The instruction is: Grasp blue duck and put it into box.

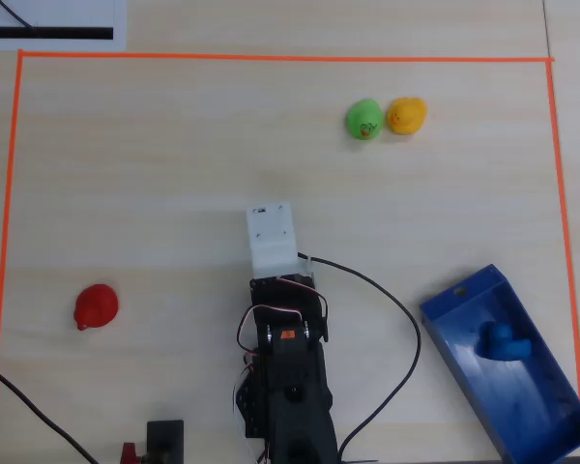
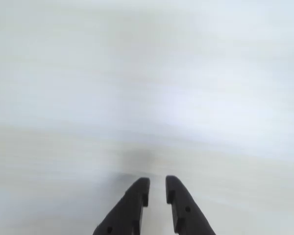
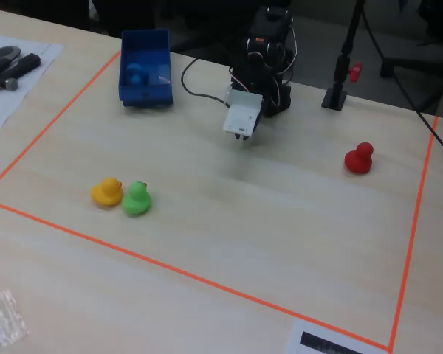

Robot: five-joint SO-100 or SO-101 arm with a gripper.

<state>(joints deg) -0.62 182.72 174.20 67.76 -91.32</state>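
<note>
The blue duck (image 1: pixel 503 341) lies inside the dark-blue box (image 1: pixel 551 406) at the lower right of the overhead view. In the fixed view the duck (image 3: pixel 138 74) sits in the box (image 3: pixel 144 97) at the far left. My gripper (image 2: pixel 157 182) hangs over bare table near the middle, well apart from the box. Its two dark fingers stand nearly together with a narrow gap and hold nothing. In the overhead view the white wrist mount (image 1: pixel 272 238) covers the fingers.
A green duck (image 1: pixel 364 119) and a yellow duck (image 1: pixel 406 114) sit side by side at the far side. A red duck (image 1: pixel 97 306) sits at the left. Orange tape (image 1: pixel 271 57) frames the work area. A black cable (image 1: pixel 396 319) runs beside the arm.
</note>
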